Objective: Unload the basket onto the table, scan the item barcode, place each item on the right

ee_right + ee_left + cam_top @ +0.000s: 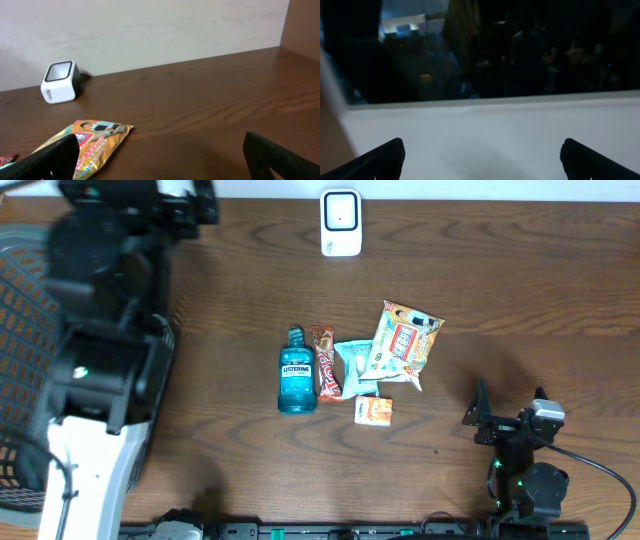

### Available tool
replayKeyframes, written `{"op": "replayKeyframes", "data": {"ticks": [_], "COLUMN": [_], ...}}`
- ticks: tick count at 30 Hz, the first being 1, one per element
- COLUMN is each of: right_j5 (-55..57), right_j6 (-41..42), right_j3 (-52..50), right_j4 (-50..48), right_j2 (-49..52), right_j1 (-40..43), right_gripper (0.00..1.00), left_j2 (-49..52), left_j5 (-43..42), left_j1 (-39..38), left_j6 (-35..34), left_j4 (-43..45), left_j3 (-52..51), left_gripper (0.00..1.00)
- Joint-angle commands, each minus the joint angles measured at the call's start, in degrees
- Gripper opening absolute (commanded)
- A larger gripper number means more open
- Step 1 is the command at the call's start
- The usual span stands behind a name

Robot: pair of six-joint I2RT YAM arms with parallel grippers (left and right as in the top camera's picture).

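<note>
Five items (350, 370) bunched near the middle of the wooden table (520, 290), none held. Leftmost: blue mouthwash bottle (296, 375), lying flat, cap toward the far edge. Just right of it and touching or nearly so: brown candy bar (324, 363), lying lengthwise. Next: pale teal packet (356, 368), partly under a large yellow snack bag (402, 342) angled toward the far right. Nearest the front edge, just below the teal packet: small orange box (374, 411). Barcodes not readable in any view.

White barcode scanner (341, 223) at the far edge, centre, well apart from the items; in the right wrist view, upright against the pale wall, dark window facing up and forward, scanner (60, 81) beyond the snack bag (90, 145).

Right gripper (510, 420) low over the front right part of the table, near the front edge, right of the orange box and apart from it; fingers spread wide, nothing between them, dark fingertips (55, 157) framing bare wood in its own view.

Left arm (100, 340) large and blurred along the left edge, beside a dark mesh basket (20, 330). Left gripper (482, 160) pointed at a white surface below a dark pane; fingers spread wide, empty.
</note>
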State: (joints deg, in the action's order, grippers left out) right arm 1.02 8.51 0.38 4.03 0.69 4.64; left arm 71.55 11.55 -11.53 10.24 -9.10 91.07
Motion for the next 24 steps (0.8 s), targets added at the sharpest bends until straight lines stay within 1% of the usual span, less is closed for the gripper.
{"op": "replayKeyframes", "data": {"ticks": [1, 2, 4, 8, 12, 18, 22, 23, 24], "right_j5": [-0.09, -0.09, -0.09, -0.09, -0.09, -0.09, -0.09, -0.09, -0.09], "right_j6": [-0.44, -0.42, -0.42, -0.42, -0.42, -0.42, -0.42, -0.42, -0.42], "right_j3": [-0.07, -0.07, -0.07, -0.07, -0.07, -0.07, -0.07, -0.07, -0.07], "right_j4": [0.20, 0.20, 0.20, 0.20, 0.20, 0.20, 0.20, 0.20, 0.20], "right_j2": [-0.37, -0.37, -0.37, -0.37, -0.37, -0.37, -0.37, -0.37, -0.37], "right_j1": [-0.04, -0.02, -0.02, -0.02, -0.02, -0.02, -0.02, -0.02, -0.04], "right_gripper": [0.99, 0.99, 0.99, 0.99, 0.99, 0.99, 0.99, 0.99, 0.99], "left_j2": [-1.33, -1.92, -4.31, -10.86, -20.94, -40.33, -51.08, -54.21, -55.01], "left_j5": [0.31, 0.31, -0.15, -5.05, -7.65, -19.10, -20.13, -20.13, -20.13], "left_j1": [-0.83, -1.38, -2.47, -3.45, -3.43, -3.28, -2.91, -1.57, -0.74], "left_j6": [10.84, 12.11, 12.39, 12.39, 12.39, 12.35, 9.86, 7.93, 7.02], "left_j4": [-5.68, -8.37, -12.83, -15.91, -15.06, -10.82, -7.67, -7.72, -7.74], "left_j3": [1.53, 1.51, 0.39, -4.44, -12.39, -25.97, -31.65, -32.70, -33.00], "left_gripper": [0.99, 0.99, 0.99, 0.99, 0.99, 0.98, 0.99, 0.99, 0.99]}}
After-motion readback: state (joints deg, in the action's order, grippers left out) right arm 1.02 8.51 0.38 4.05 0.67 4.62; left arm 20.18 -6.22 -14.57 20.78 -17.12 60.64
